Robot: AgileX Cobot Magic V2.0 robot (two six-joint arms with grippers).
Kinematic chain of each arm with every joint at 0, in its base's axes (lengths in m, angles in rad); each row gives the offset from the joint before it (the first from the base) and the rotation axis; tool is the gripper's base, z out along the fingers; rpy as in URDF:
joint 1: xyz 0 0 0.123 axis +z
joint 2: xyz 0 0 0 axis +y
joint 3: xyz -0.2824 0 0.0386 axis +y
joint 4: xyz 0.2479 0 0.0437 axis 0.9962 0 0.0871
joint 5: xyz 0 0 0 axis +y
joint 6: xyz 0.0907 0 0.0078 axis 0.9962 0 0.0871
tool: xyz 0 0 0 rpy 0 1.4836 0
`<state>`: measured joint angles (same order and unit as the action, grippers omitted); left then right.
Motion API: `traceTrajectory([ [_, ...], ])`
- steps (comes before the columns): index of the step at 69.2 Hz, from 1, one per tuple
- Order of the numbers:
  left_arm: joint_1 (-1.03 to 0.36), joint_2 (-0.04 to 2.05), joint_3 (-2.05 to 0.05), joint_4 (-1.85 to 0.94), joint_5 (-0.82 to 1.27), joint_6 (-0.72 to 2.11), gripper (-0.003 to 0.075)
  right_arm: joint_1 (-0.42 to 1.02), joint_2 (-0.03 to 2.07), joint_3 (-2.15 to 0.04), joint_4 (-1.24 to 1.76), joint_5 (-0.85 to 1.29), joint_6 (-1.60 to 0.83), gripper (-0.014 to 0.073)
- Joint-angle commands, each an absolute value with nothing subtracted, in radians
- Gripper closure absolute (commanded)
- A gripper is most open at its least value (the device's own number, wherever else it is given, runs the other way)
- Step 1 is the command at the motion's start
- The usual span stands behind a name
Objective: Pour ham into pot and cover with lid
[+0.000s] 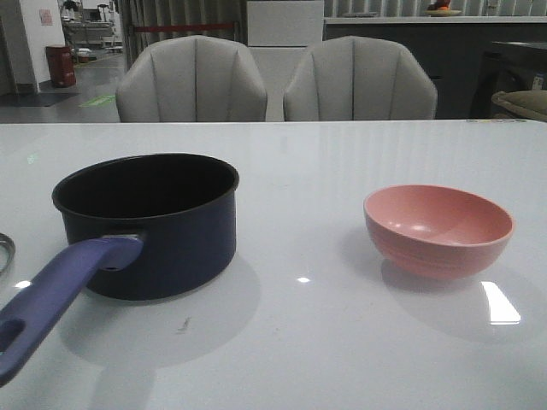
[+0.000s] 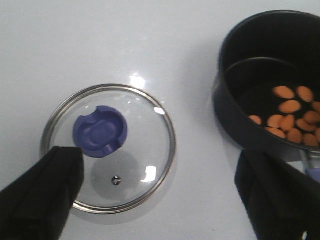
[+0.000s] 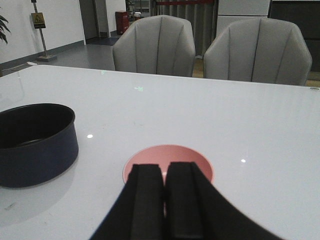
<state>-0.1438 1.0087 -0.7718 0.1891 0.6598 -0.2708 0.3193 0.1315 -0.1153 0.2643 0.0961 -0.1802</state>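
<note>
Round glass lid with metal rim and blue-purple knob (image 2: 109, 147): flat on the white desk (image 1: 325, 162), left of the pot, below the left gripper (image 2: 160, 190), fingers spread wide. Dark navy saucepan (image 1: 149, 224): holds orange-pink ham chunks (image 2: 290, 115). Pink bowl (image 1: 438, 229): well right. Right gripper (image 3: 165, 200): fingers pressed together, holding nothing. Two grey chairs (image 1: 192, 81) behind.

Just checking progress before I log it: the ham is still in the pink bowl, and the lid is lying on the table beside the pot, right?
Not quite. The ham is already in the pot, as the left wrist view shows, and the pink bowl looks empty in the front view. The lid does lie on the table beside the pot.
</note>
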Motion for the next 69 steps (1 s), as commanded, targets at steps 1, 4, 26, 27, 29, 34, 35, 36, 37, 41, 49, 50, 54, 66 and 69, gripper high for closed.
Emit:
traceTrajectory([
  [1,-0.048,1.06,-0.835,0.18,0.626,-0.279,0.0082,0.32,0.14,-0.146,0.271,0.026,-0.185,0.0429],
  [4,-0.008,1.089,-0.85,0.156,0.64,-0.26,0.0082,0.32,0.14,-0.146,0.271,0.026,-0.185,0.0429],
  [26,0.136,1.371,-1.014,0.022,0.801,-0.14,0.0082,0.32,0.14,-0.146,0.271,0.026,-0.185,0.0429],
  [27,0.136,1.383,-1.02,0.02,0.808,-0.14,0.0082,0.32,0.14,-0.146,0.271,0.026,-0.185,0.0429],
  [29,0.138,1.399,-1.03,0.018,0.82,-0.14,0.0082,0.32,0.14,-0.146,0.271,0.026,-0.185,0.0429],
  [34,0.138,1.455,-1.064,0.0,0.848,-0.14,0.0082,0.32,0.14,-0.146,0.271,0.026,-0.185,0.0429],
  [35,0.138,1.463,-1.069,0.0,0.848,-0.14,0.0082,0.32,0.14,-0.146,0.271,0.026,-0.185,0.0429],
  [36,0.138,1.472,-1.074,-0.009,0.854,-0.138,0.0082,0.32,0.14,-0.146,0.271,0.026,-0.185,0.0429],
  [37,0.138,1.479,-1.078,-0.012,0.854,-0.136,0.0082,0.32,0.14,-0.146,0.271,0.026,-0.185,0.0429],
  [41,0.138,1.506,-1.092,-0.02,0.856,-0.13,0.0082,0.32,0.14,-0.146,0.271,0.026,-0.185,0.0429],
  [49,0.138,1.54,-1.115,-0.028,0.85,-0.13,0.0082,0.32,0.14,-0.146,0.271,0.026,-0.185,0.0429],
  [50,0.138,1.548,-1.12,-0.031,0.85,-0.13,0.0082,0.32,0.14,-0.146,0.271,0.026,-0.185,0.0429],
  [54,0.138,1.557,-1.128,-0.037,0.845,-0.126,0.0082,0.32,0.14,-0.146,0.271,0.026,-0.185,0.0429],
  [66,0.138,1.606,-1.145,-0.029,0.845,-0.124,0.0082,0.32,0.14,-0.146,0.271,0.026,-0.185,0.0429],
  [69,0.138,1.621,-1.15,-0.029,0.845,-0.124,0.0082,0.32,0.14,-0.146,0.271,0.026,-0.185,0.0429],
])
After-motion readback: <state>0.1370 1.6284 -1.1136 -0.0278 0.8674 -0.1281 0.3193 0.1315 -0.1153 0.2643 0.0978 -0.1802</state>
